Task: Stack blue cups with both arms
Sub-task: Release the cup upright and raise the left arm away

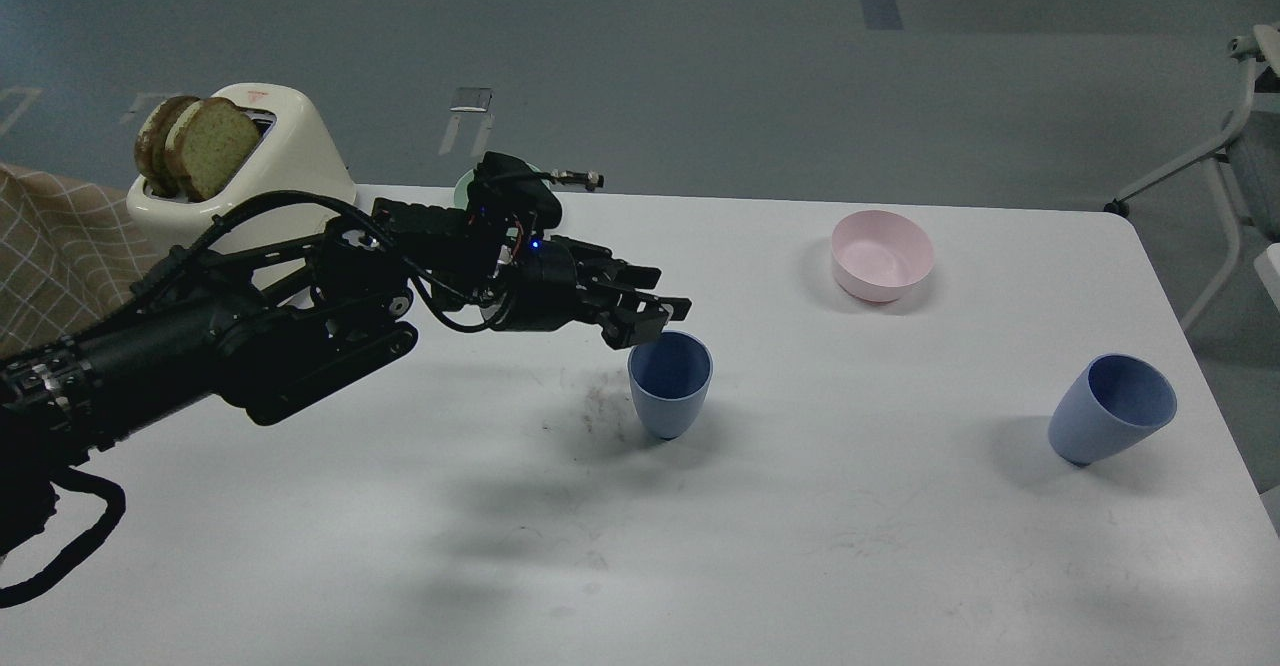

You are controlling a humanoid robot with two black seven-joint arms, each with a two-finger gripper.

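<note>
The left arm (250, 336) reaches in from the lower left of the frame toward the middle, and its gripper (650, 314) is by the rim of one blue cup (670, 384), which stands upright near the centre of the white table (800, 546). Whether the fingers pinch that rim cannot be told from here. The second blue cup (1110, 408) stands well apart at the right of the frame. A pink bowl (882, 255) rests in the upper right part of the table. At upper left a cream toaster (265, 171) holds two slices of bread (195, 146); a small red mark on its top is too small to read.
</note>
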